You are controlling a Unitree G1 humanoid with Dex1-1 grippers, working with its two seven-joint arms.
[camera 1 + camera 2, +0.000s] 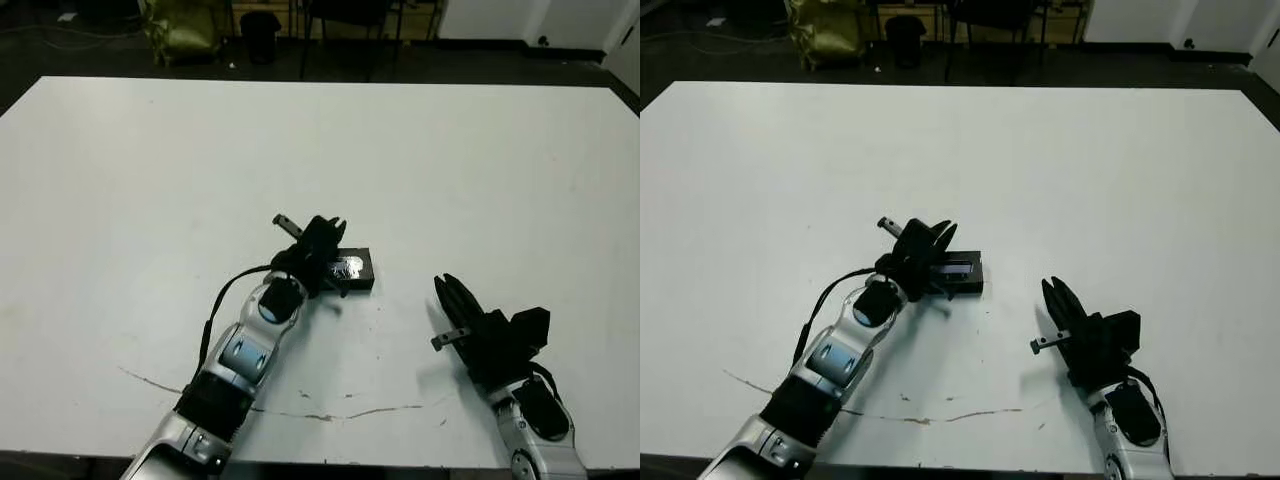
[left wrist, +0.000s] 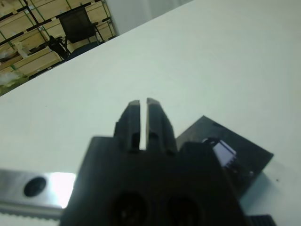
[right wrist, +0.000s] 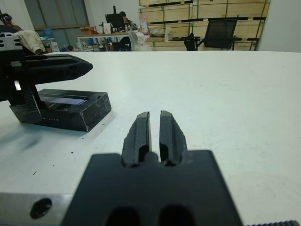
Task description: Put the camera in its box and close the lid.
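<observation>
- The box (image 3: 63, 109) is being seen lying flat on the white bench (image 1: 450, 160), near its middle toward the robot's side, with the lid (image 1: 958, 267) sitting on top, pale strip up; closed as far as can be told.
- The camera is not being made out in any view.
- The left pincer (image 1: 928, 243) is being held over the left end of the box, fingers pressed together with only a hairline gap in the left wrist view, nothing pinched. Whether the box is being touched cannot be told.
- The right pincer (image 1: 452, 298) is being held low over the bench, to the right of the box and apart from it, fingers (image 3: 138, 132) pressed together, nothing pinched, tips pointed away from the robot.
- The bench surface is being shown as matte white, bare around the box. A thin dark crack-like line (image 1: 330, 413) is being seen running across it near the robot's edge, with a few small dark specks around it.
- Soft shadows are being cast under both arms.
- Beyond the far edge, dark floor, a yellow-green bag (image 1: 185, 25) and dark chair legs (image 1: 350, 30) are being seen.
- In the wrist views, wooden racking (image 3: 207, 19), a black chair (image 3: 221, 34), cluttered desks and a seated person (image 3: 123, 19) far back are being seen.
</observation>
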